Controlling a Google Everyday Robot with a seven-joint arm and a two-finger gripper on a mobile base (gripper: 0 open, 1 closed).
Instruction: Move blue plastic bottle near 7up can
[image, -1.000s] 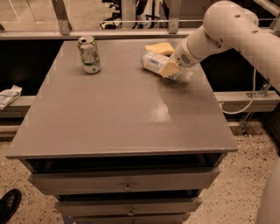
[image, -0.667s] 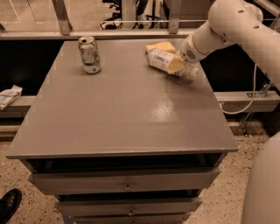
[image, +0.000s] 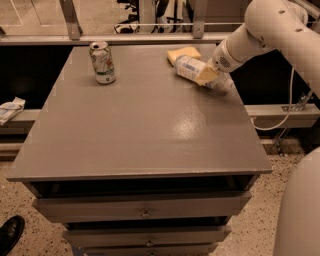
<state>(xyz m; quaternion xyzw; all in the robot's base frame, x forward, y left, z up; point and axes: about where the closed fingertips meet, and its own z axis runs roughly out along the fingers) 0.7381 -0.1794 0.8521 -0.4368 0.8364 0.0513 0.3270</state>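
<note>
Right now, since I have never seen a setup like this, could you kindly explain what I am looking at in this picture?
This is one picture from a single camera looking down at a grey table with drawers; where the camera is mounted I cannot say. The white curved thing at the upper right is the robot's arm. At its end is the gripper, a two-finger clamp, over the table's far right part. It is opening around the blue plastic bottle, which lies tilted on its side. Just behind the bottle is a yellow sponge. At the far left the 7up can stands upright, well apart from the bottle. The job is to bring the bottle near that can.
</note>
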